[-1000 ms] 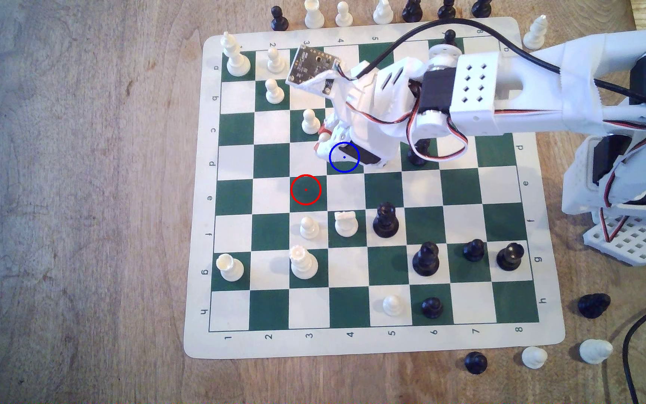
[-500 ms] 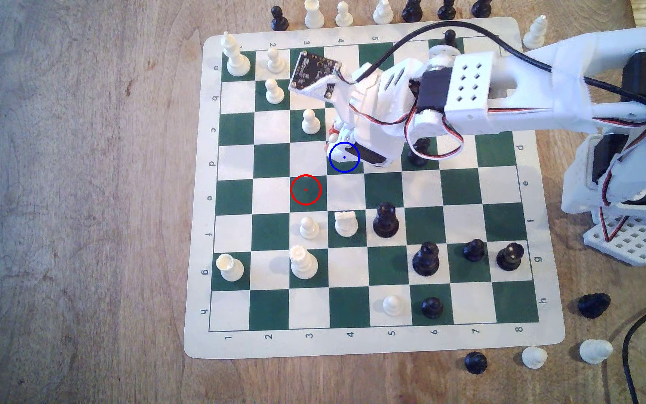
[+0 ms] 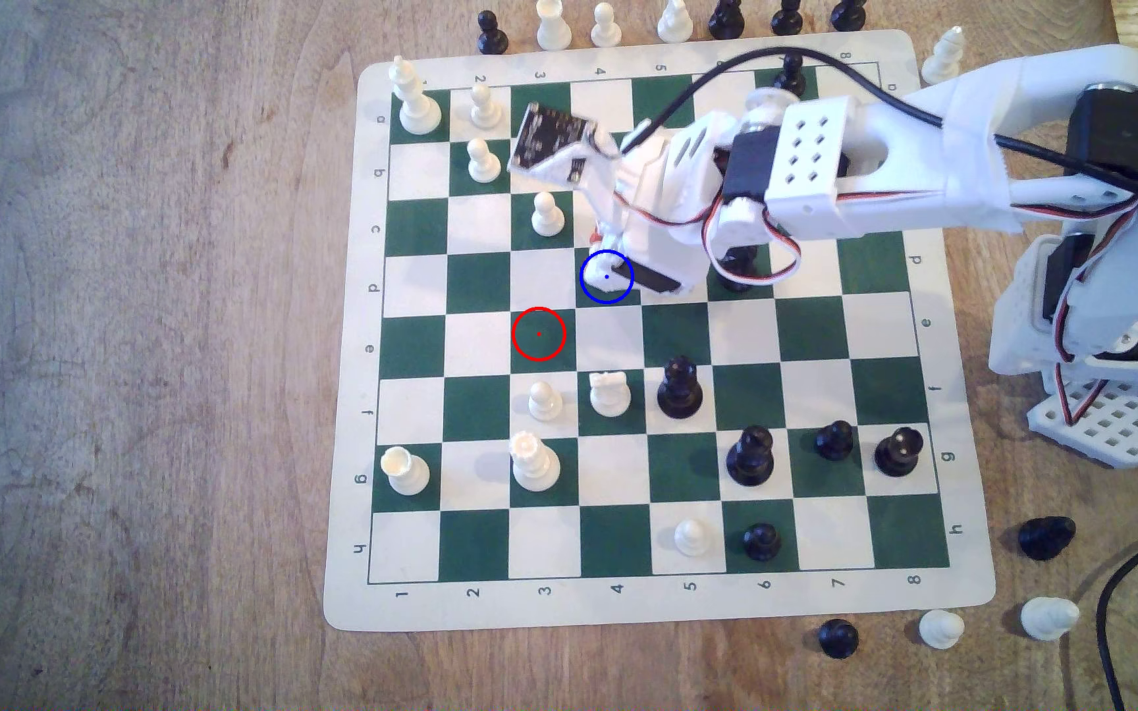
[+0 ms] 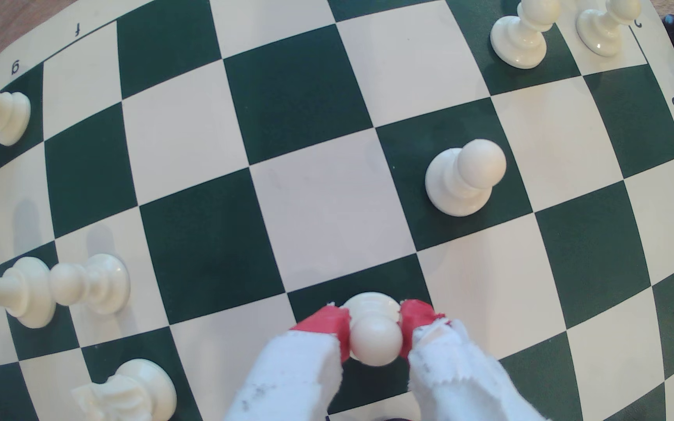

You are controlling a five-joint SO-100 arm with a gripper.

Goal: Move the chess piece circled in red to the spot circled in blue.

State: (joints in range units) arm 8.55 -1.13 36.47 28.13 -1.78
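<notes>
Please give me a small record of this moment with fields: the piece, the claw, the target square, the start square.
piece: white pawn, upright, over a dark green square
claw: claw, red pads pressed on both sides of the pawn's head
target: blue-ringed square, partly hidden under the claw
start: red-ringed square, nothing on it
contact with board: cannot tell

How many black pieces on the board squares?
7 black pieces: row a one, row d one behind the arm, row f one, row g three, row h one. Arm may hide more.
</notes>
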